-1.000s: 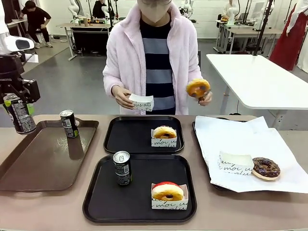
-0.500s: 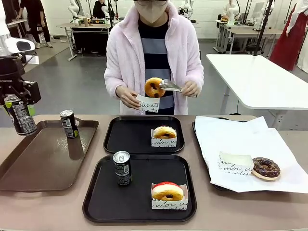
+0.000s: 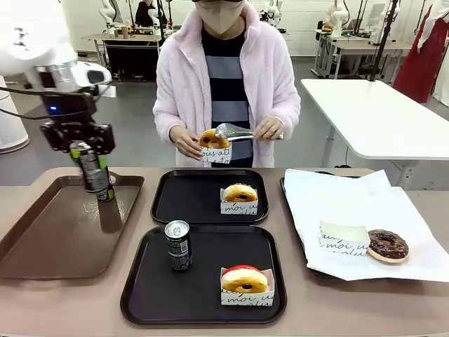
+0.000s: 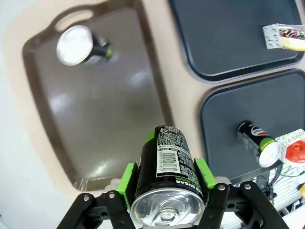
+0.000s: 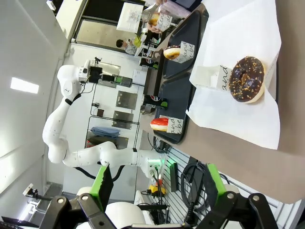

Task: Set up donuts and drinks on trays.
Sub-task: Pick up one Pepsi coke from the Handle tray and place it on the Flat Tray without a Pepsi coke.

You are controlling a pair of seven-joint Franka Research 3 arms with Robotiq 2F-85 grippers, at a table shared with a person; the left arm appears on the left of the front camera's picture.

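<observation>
The left gripper [image 3: 84, 149] is clamped on the upper wall of a can [image 3: 93, 174], which hangs above the far right corner of the brown tray [image 3: 42, 239]. The can seems stiff but smooth, perhaps slippery; a side grip suits it. The right gripper [image 5: 155, 186] has its fingers apart, empty.

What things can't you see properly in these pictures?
Front view: the brown tray's can is mostly hidden behind the held can in the left gripper.
Left wrist view: the red-glazed donut is cut off by the right edge.
Front view: print on the near black tray's can is too small to read.
</observation>
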